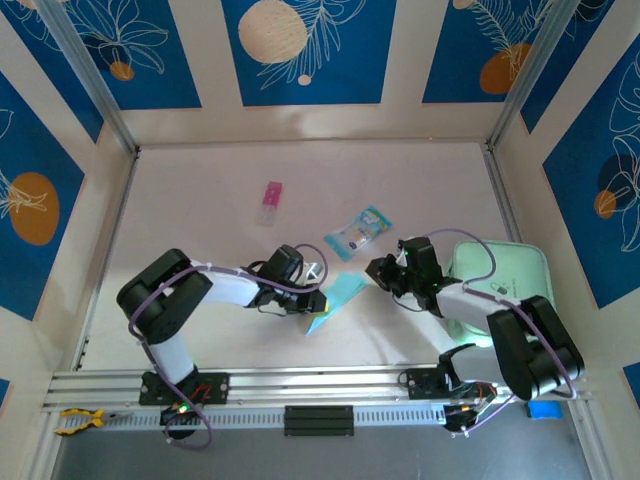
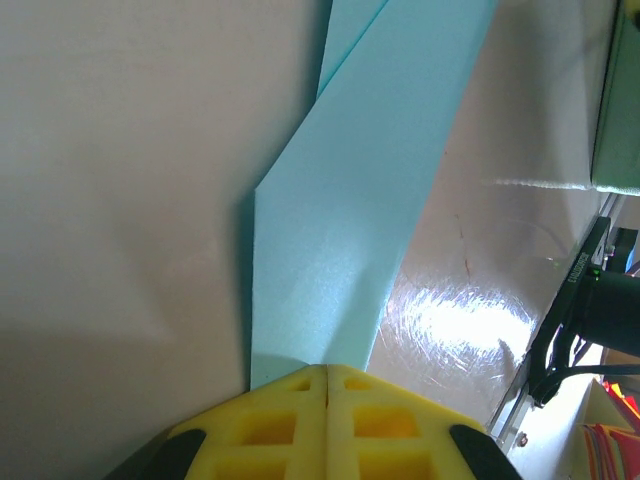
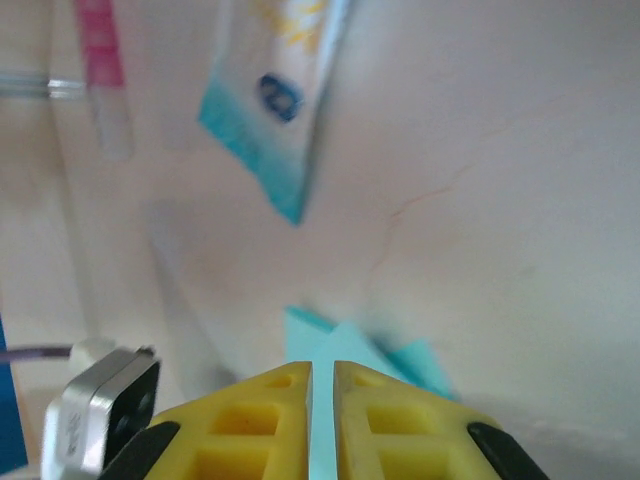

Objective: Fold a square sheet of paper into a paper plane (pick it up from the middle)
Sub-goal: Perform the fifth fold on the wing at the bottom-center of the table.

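From where I stand, the blue paper lies flat on the counter, about in the middle, between the two arms. It is folded into a narrow slanted strip, with one end pointing toward the near edge and the other toward the far right. In the left wrist view a crease runs along it and a second layer peeks out at the far end.

The left arm reaches in from the left, and its yellow fingers are pressed tight together with no gap. Their tips sit right on the nearer end of the paper. I can't tell whether they nip the paper or merely rest on it.

The right arm comes in from the right, lying across a pale green pad. Its fingers stand a thin slit apart at the paper's far right end. Pale blue shows in the slit and the paper's corners poke out just past the tips. Whether they grip it I cannot tell.

A teal-and-clear packet lies just beyond the paper, apart from it. A small pink item sits farther back to the left
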